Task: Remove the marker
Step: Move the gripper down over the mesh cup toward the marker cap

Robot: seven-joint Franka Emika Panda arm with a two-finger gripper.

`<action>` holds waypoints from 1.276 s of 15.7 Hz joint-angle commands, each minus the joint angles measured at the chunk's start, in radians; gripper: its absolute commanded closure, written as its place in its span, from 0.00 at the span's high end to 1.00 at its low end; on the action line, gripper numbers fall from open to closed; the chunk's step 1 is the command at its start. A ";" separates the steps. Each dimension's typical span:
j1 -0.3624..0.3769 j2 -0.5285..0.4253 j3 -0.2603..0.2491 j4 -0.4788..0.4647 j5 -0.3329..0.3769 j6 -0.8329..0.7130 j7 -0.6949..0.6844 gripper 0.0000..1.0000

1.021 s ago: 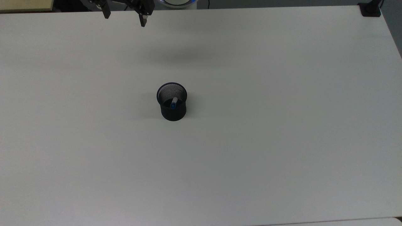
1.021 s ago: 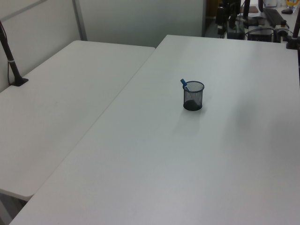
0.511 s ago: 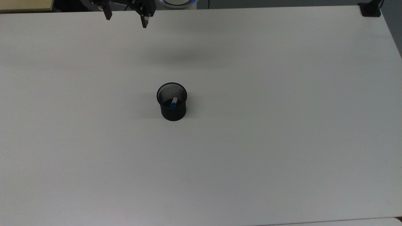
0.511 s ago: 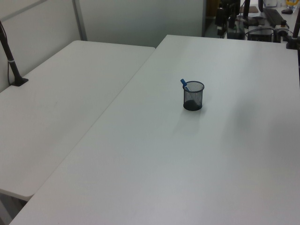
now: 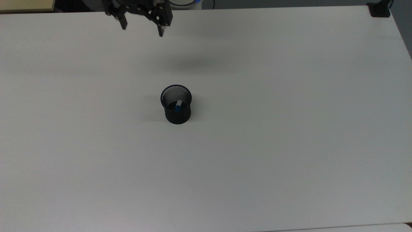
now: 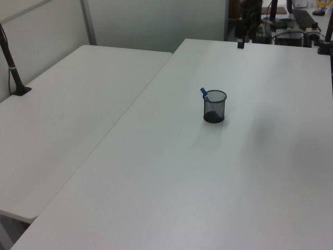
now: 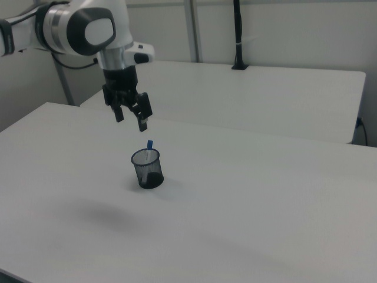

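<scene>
A black mesh cup (image 5: pixel 176 104) stands upright on the white table (image 5: pixel 289 129). The marker (image 5: pixel 178 106) leans inside the cup, blue cap up and projecting above the rim; the mesh wall hides its lower barrel. The gripper (image 5: pixel 142 29) hangs above the table, well apart from the cup, fingers spread wide and holding nothing. The top view's upper edge cuts off the arm.
</scene>
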State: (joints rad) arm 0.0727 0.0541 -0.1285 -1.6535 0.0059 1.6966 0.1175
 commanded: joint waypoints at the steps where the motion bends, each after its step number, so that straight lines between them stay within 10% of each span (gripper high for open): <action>1: 0.056 0.075 -0.006 0.006 0.038 0.001 -0.025 1.00; 20: 0.122 0.302 -0.010 0.011 0.032 0.383 -0.010 1.00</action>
State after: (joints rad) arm 0.1923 0.3235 -0.1309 -1.6528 0.0333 2.0068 0.1080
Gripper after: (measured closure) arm 0.000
